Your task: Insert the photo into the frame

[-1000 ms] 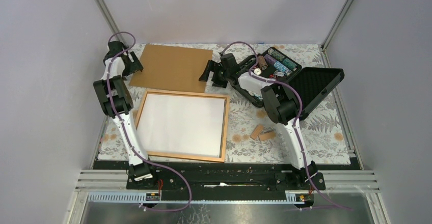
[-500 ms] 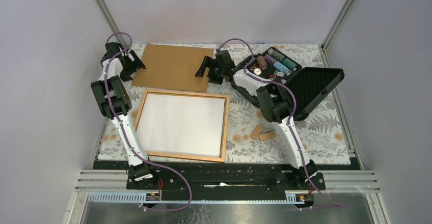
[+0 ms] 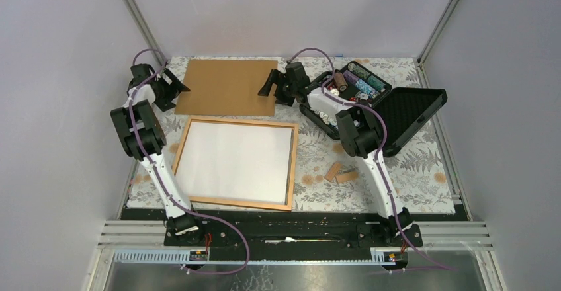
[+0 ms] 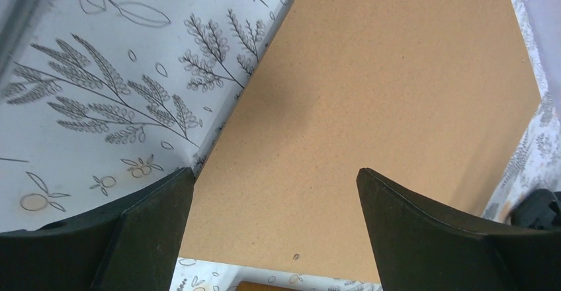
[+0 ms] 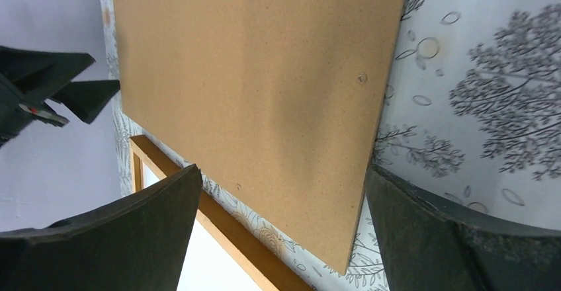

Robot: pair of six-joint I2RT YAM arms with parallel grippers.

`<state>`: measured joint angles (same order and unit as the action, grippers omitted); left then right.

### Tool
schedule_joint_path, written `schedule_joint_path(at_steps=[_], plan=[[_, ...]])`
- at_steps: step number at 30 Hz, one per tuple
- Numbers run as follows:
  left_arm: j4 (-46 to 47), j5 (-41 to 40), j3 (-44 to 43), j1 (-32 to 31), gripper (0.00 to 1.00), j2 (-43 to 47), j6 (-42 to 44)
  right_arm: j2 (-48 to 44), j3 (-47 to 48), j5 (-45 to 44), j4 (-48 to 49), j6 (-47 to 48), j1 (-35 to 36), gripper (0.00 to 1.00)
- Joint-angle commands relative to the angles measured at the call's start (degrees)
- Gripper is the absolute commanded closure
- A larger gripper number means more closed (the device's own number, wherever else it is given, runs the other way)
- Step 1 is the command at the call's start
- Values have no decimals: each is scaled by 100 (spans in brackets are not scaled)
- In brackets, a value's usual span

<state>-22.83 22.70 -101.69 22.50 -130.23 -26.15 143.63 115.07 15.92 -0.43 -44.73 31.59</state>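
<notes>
while left gripper and right gripper gape, backing board has turned straighter.

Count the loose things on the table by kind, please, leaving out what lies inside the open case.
Frame: 1
Photo, white side up: 1
Board: 1
Blocks: 2
Case: 1
Total: 6
</notes>
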Motion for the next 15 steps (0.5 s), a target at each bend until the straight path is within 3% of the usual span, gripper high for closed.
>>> schedule_joint_path(at_steps=[1,8,15], plan=[[-139,1388,523,-321,5,342,-728,-763,-32,972,1087,-516,190,1],[99,1594,781,-604,5,443,-886,-1552,-592,1082,1632,-815,150,2],[324,1752,1092,-918,5,672,-998,-2367,-1822,803,2278,-1265,140,2]])
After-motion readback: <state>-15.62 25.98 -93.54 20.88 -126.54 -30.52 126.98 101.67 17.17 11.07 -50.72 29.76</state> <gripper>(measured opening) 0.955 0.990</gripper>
